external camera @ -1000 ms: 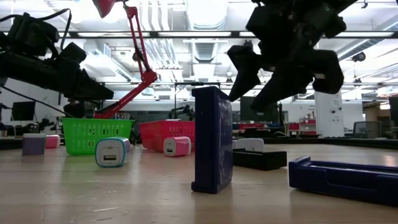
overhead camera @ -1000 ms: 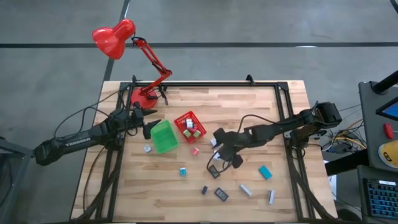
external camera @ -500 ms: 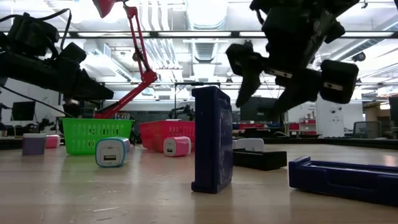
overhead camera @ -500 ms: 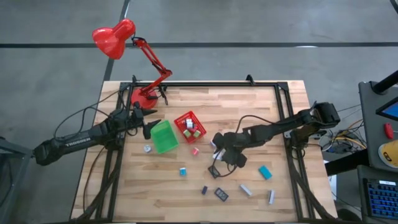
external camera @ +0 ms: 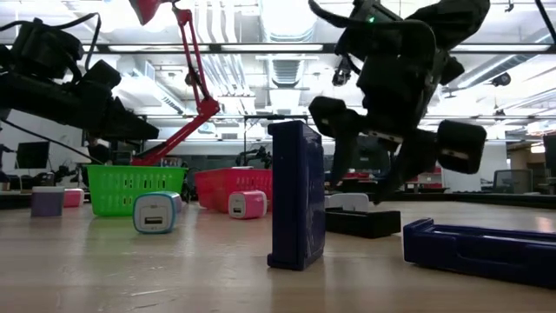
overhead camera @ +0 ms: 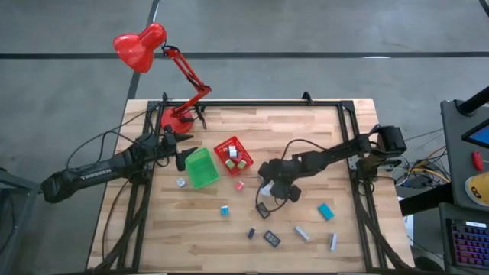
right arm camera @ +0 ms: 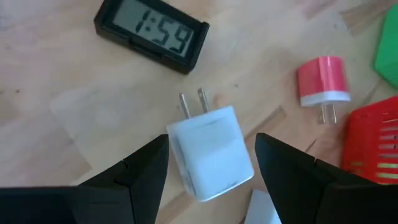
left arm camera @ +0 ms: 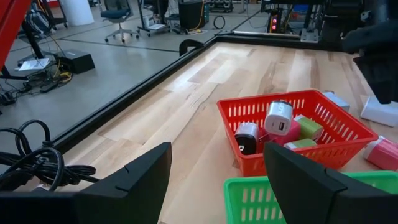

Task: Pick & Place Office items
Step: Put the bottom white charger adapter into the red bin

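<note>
From the high view, you see the right gripper [overhead camera: 269, 189] over the middle of the table [overhead camera: 306, 130], just right of the red bin [overhead camera: 234, 155]. A small white piece shows at its tip, and a black clock [overhead camera: 263, 211] lies just below it in the picture. The pink charger [overhead camera: 240, 185] lies between the gripper and the green bin [overhead camera: 201, 168]. The left gripper [overhead camera: 183, 153] waits at the left edge of the green bin. Other small items lie scattered on the near part of the table, among them a teal block [overhead camera: 326, 211].

In the low view, the right gripper [external camera: 395, 169] hangs above the table with its two fingers spread. A white charger [external camera: 347, 202] sits on the wood under it, behind a flat black piece [external camera: 363, 223]. A dark blue item [external camera: 297, 195] stands upright in front.

In the left wrist view, the left gripper [left arm camera: 214, 180] has its fingers wide apart and empty. You look past them at the red bin [left arm camera: 292, 134], which holds several chargers, and at the rim of the green bin [left arm camera: 298, 199].

In the right wrist view, the white charger [right arm camera: 210, 151] lies on the table directly between the two spread fingers [right arm camera: 140, 171], its prongs pointing toward the clock [right arm camera: 151, 34]. The fingers stand on either side of it; you cannot tell whether they touch it. The pink charger [right arm camera: 322, 81] lies near the red bin's corner [right arm camera: 373, 140].
</note>
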You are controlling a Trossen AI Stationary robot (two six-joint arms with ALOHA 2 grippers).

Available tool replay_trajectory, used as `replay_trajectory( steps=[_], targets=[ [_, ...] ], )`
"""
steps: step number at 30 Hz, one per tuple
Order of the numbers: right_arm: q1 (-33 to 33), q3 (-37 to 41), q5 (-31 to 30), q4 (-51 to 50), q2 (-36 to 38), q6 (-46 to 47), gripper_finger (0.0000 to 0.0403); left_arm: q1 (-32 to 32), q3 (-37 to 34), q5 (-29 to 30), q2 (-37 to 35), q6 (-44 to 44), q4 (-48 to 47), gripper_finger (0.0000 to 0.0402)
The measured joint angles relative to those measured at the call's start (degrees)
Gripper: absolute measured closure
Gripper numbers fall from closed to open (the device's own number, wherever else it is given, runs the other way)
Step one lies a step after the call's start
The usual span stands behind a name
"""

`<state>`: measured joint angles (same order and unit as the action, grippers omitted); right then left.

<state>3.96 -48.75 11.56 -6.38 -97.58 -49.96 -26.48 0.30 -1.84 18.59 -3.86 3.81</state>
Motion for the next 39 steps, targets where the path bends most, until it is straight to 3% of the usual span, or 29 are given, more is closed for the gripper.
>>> replay_trajectory(
  steps=[10, 22, 39],
  targets=[
    [-1.34, 0.00, 3.97, 0.11, -0.36, 0.23, 0.0168, 0.00, 0.01, -0.01, 0.00, 0.00, -0.01, 0.0145],
    [-1.41, -0.37, 4.34, 2.75, -4.83, 1.87, 0.0169, 0.00, 0.00, -0.01, 0.02, 0.02, -0.02, 0.0145],
    [-1.39, -0.63, 3.44, 3.03, -4.66, 4.81, 0.0216, 0.00, 0.00, -0.01, 0.02, 0.02, -0.02, 0.0145]
  ],
)
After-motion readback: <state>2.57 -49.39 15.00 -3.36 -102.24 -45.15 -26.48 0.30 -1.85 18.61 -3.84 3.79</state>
